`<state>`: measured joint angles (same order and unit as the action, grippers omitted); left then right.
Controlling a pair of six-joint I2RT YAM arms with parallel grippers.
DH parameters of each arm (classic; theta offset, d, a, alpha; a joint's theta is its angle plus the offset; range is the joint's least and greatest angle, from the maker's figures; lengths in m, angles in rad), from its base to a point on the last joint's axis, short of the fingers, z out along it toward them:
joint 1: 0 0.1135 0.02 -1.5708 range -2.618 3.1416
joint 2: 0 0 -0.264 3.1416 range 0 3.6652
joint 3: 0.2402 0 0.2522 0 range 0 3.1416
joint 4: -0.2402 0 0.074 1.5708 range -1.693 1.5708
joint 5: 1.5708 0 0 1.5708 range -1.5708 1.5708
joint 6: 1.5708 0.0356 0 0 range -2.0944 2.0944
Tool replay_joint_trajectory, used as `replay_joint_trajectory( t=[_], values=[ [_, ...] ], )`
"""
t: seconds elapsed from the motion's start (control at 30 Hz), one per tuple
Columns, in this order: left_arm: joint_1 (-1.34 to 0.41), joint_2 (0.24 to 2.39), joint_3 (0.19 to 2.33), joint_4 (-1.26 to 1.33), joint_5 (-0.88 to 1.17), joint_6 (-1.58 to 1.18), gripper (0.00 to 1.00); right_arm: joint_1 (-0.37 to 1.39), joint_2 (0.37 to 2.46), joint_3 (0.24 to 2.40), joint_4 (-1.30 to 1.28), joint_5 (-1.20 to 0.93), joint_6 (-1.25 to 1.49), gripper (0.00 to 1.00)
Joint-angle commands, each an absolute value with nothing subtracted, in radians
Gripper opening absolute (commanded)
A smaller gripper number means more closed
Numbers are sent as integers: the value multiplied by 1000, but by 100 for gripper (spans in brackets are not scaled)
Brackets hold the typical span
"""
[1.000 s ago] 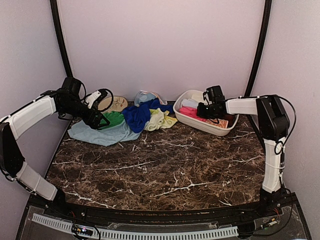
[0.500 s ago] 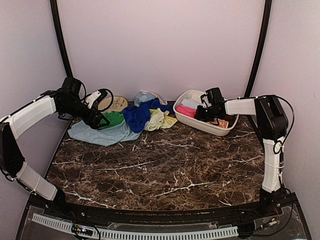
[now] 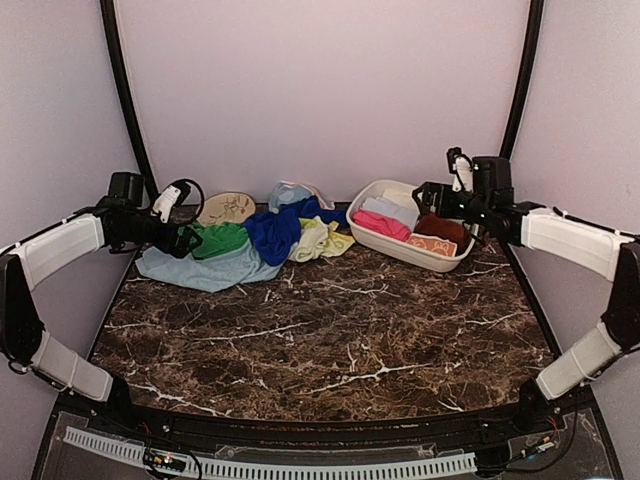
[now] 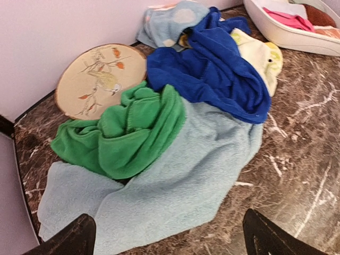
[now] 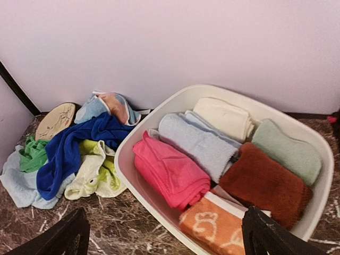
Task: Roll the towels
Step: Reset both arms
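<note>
A heap of loose towels lies at the back left: pale blue towel [image 3: 205, 267] [image 4: 175, 180] spread underneath, green towel [image 3: 222, 238] [image 4: 127, 133] and royal blue towel [image 3: 280, 228] [image 4: 212, 74] on it, lime-yellow towel [image 3: 320, 240] [image 5: 95, 170] beside them. My left gripper [image 3: 183, 238] [image 4: 170, 239] hovers open over the pale blue towel's near edge, holding nothing. My right gripper [image 3: 428, 197] [image 5: 166, 236] hangs open above the basin's near rim, empty. In the basin lie rolled towels: pink towel [image 5: 170, 170], light blue towel [image 5: 196, 143], white towel [image 5: 226, 117], rust-brown towel [image 5: 265, 183].
The white oval basin [image 3: 400, 252] [image 5: 127, 154] stands at the back right and also holds a pale green roll [image 5: 287, 149] and an orange patterned cloth [image 5: 218, 223]. A round tan patterned disc [image 3: 228, 207] [image 4: 101, 77] leans by the back wall, with another pale cloth [image 3: 290, 192] behind the heap.
My right gripper has opened and lifted up and back to the right, out of the basin. My left gripper has drawn back a little to the left of the green towel.
</note>
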<state>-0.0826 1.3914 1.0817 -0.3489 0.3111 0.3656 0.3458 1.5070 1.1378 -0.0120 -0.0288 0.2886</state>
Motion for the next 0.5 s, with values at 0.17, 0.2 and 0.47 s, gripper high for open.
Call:
replay_joint_trajectory(
  t=[0.17,0.2,0.47],
  values=[
    [4,1347,638,353,274,195,99,334,1077,543,399,457,94,100],
    [4,1353,590,441,285,168,99,332,1049,492,419,512,93,100],
    [7,1446,363,943,255,148,99,269,1017,304,585,596,78,100]
  ],
)
